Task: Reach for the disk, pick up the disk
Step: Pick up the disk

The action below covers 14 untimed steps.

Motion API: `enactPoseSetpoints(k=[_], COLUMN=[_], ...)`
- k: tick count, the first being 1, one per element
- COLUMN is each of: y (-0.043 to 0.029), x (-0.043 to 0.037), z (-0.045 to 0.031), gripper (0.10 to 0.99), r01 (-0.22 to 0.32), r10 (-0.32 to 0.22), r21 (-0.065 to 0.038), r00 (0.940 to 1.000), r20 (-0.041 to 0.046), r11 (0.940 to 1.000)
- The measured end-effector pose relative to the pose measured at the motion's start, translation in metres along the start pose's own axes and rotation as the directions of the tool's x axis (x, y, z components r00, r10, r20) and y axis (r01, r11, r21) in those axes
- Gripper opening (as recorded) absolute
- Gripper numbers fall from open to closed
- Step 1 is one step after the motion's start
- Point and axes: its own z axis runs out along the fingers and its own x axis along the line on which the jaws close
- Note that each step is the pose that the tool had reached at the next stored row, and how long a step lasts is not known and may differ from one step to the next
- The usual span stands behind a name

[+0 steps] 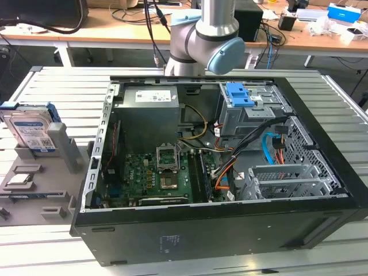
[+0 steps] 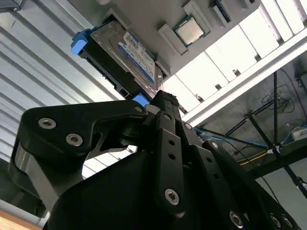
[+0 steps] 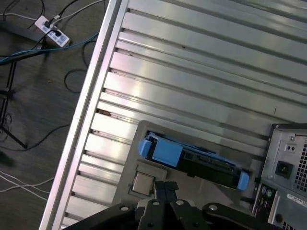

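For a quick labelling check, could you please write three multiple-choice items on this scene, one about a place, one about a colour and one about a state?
1. Where is the disk?
A. In the grey tray, at the exterior view's left of the computer case.
B. In a drive bay inside the case.
C. Held by the gripper.

2. What colour is the bracket framing the disk?
A. Red.
B. Blue.
C. Yellow.

3. How is the computer case?
A. Closed.
B. Upside down.
C. Open, its motherboard showing.

Key: 1 A, the disk stands in the tray, apart from the gripper; 2 B, blue shows at the disk's ends in both wrist views; 3 C, the inside lies bare in the exterior view.
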Motion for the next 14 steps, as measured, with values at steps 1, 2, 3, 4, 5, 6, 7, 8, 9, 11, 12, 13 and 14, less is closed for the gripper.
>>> enactPoseSetpoints(k=[1,2,3,4,5,6,7,8,9,11,12,13,14], y=[0.0000,0.0000,0.0000,0.0000,0.0000,0.0000,0.0000,0.0000,0.0000,0.0000,0.0000,0.0000,0.0000], x=[0.0000,0.0000,0.0000,0.0000,0.0000,0.0000,0.0000,0.0000,0.0000,0.0000,0.0000,0.0000,0.0000], z=[0.0000,0.0000,0.0000,0.0000,0.0000,0.0000,0.0000,0.0000,0.0000,0.0000,0.0000,0.0000,0.0000], gripper=[0.106,0.106,0.106,0.106,0.106,0.106,0.106,0.106,0.106,0.106,0.106,0.106,0.106], r01=[0.021,0.042,0.056,0.086,0.124,0.148,0.171,0.189,0.201,0.250,0.274,0.291,0.311], r10=[-0.021,-0.042,-0.056,-0.086,-0.124,-0.148,-0.171,-0.189,-0.201,-0.250,-0.274,-0.291,-0.311], r21=[0.000,0.000,0.000,0.000,0.000,0.000,0.000,-0.001,-0.001,-0.001,-0.001,-0.002,-0.002], r00=[0.9998,0.9991,0.9985,0.9963,0.9923,0.9889,0.9853,0.9819,0.9795,0.9683,0.9616,0.9566,0.9504], r20=[-0.0008,-0.0016,-0.0021,-0.0033,-0.0048,-0.0057,-0.0065,-0.0072,-0.0077,-0.0096,-0.0105,-0.0111,-0.0119], r11=[0.9998,0.9991,0.9985,0.9963,0.9923,0.9890,0.9853,0.9820,0.9796,0.9684,0.9616,0.9567,0.9505])
